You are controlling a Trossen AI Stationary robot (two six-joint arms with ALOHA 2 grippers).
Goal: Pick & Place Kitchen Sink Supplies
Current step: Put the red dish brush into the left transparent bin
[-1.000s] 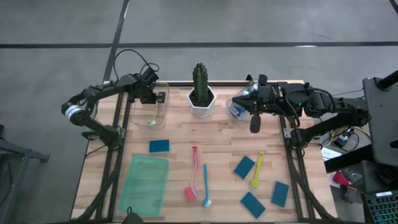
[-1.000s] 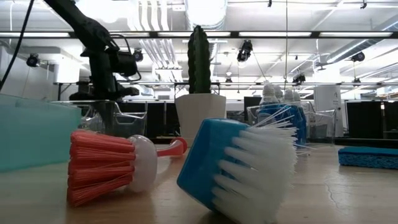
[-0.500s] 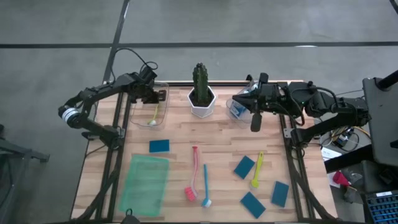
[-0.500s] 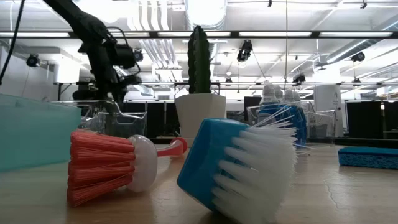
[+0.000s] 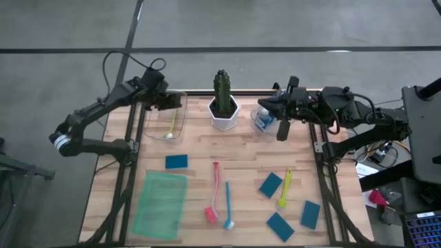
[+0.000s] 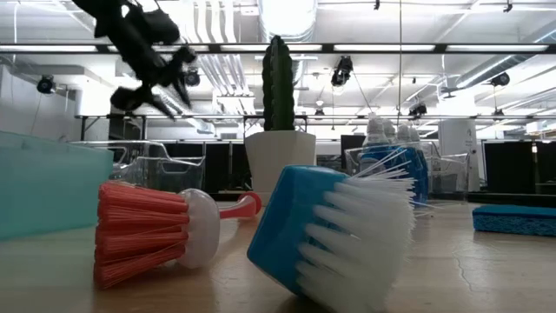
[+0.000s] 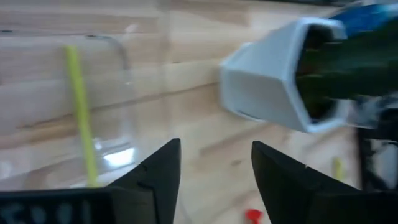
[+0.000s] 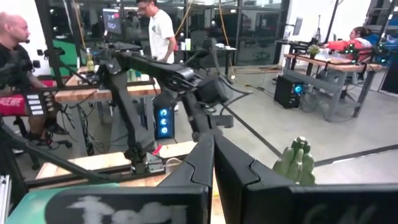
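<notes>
Left gripper [image 5: 173, 103]: fingers [image 7: 155, 180] spread apart, nothing between them; you've got it above the clear bin [image 5: 180, 131] at the table's far left.
Lime brush [image 5: 171, 125]: lying inside that clear bin, head toward the near end. Not touched by the gripper.
Right gripper [image 5: 264, 105]: fingers pressed together, empty; it hangs over the clear bin of blue bottles [image 5: 262, 121], far right of the cactus pot [image 5: 224, 118].
Blue bottles: grouped in their bin, pale caps up in the low view [image 6: 388, 130].
Pink brush [image 5: 213, 196]: flat on the table near centre front, head toward the near edge.
Blue brush [image 5: 228, 204]: just beside the pink one, on its right, roughly parallel.
Yellow brush [image 5: 285, 187]: on the right half, between the sponges.
Sponges: one left of centre [image 5: 176, 162], one touching the yellow brush [image 5: 271, 184], two near the front right [image 5: 280, 226] [image 5: 310, 214].
Green tray [image 5: 160, 204]: flat at front left, well apart from both grippers.
</notes>
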